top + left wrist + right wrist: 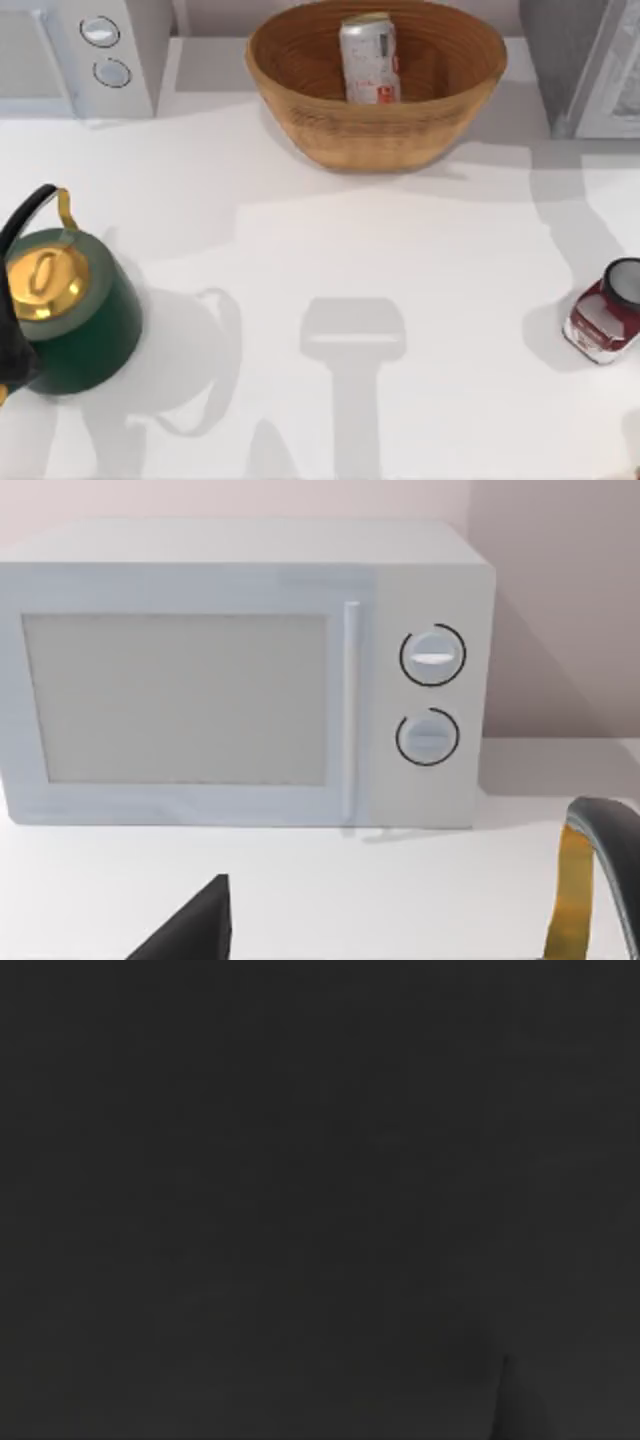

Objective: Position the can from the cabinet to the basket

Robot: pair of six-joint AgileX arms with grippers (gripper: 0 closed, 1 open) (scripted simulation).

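The silver can [369,58] with red markings stands upright inside the tan wicker basket [300,110], at the back middle of the table. The grey speckled cabinet [565,60] with its white framed door [615,80] stands at the back right, beside the basket. My left arm [12,352] sits at the table's left edge, right by a green kettle. A dark part of my left gripper [190,930] shows in the left wrist view, facing the microwave. The right wrist view is dark.
A white microwave [90,55] with two round knobs [432,656] stands at the back left. A green kettle [75,310] with a gold lid and black handle [605,855] sits at the left. A dark red jar [603,322] stands near the right edge.
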